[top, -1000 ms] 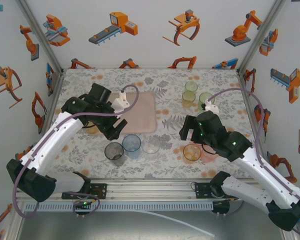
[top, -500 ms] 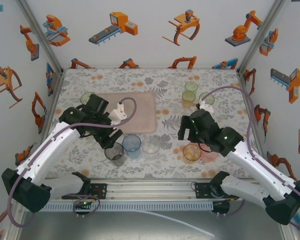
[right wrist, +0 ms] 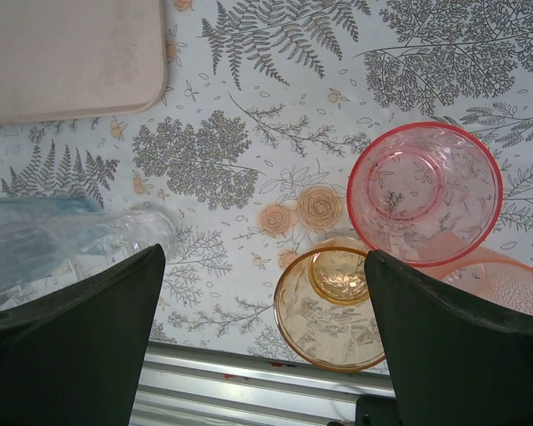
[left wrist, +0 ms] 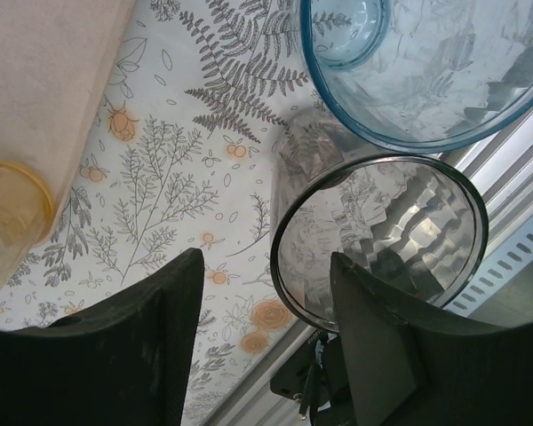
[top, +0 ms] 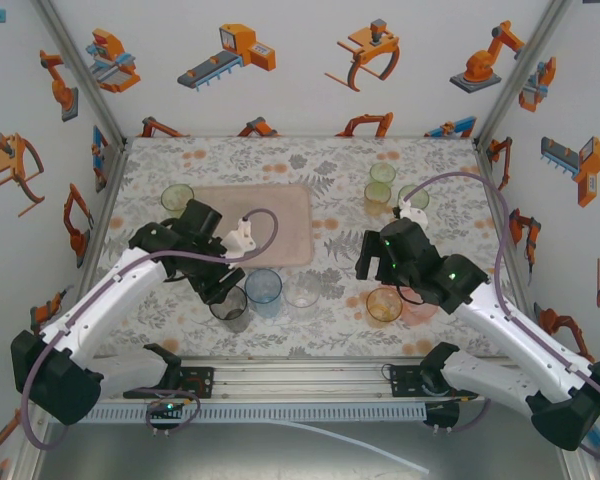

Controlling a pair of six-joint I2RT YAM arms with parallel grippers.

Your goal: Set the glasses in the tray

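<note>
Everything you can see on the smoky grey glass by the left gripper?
The grey glass is a small translucent smoky tumbler, plastic-looking, faceted walls, round rim. It stands upright and empty on the floral tablecloth, off the tray, close beside the blue glass. The left gripper straddles its wall, one finger over the opening, one outside; contact unclear.

left pincer [left wrist: 265, 266] now down at grey glass [left wrist: 382, 235], jaws narrowing
</note>
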